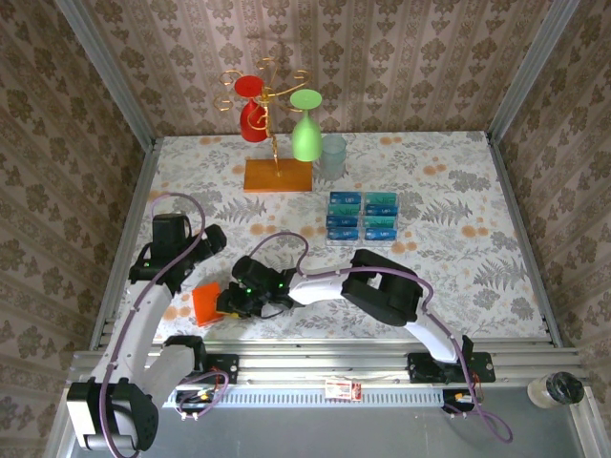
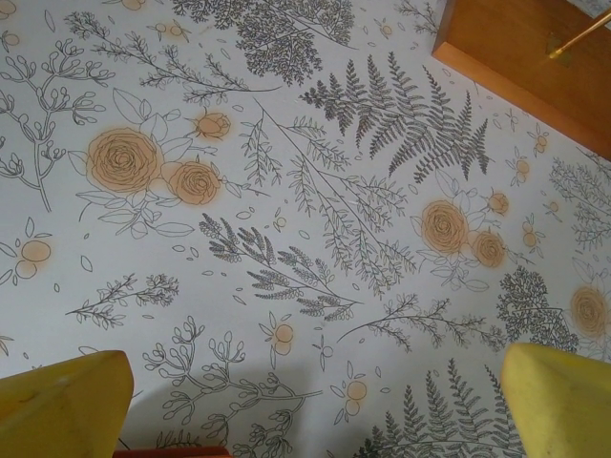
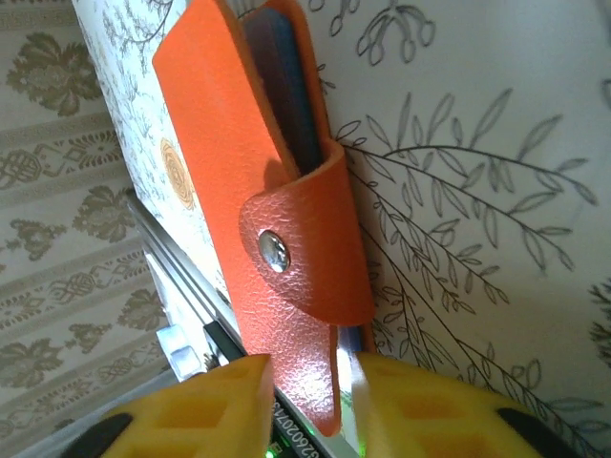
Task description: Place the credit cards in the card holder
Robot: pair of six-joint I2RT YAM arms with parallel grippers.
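Reaching left with the right arm, low along the near edge of the table (image 1: 458, 277); pinching the one orange wallet (image 3: 220, 143) there in the right gripper (image 3: 310, 367). Left arm folded at the left, left gripper (image 2: 315, 367) spread wide over bare cloth. Eight cards (image 1: 363, 217), four blue, four teal, racked mid-table, well apart.

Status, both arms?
Left tool open, empty. Right tool clamps wallet. Cards lie beyond, none loaded. Nothing in the way.

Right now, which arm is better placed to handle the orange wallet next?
Right: the right gripper has the wallet between its fingers; the left gripper hangs open over the table, not touching it.
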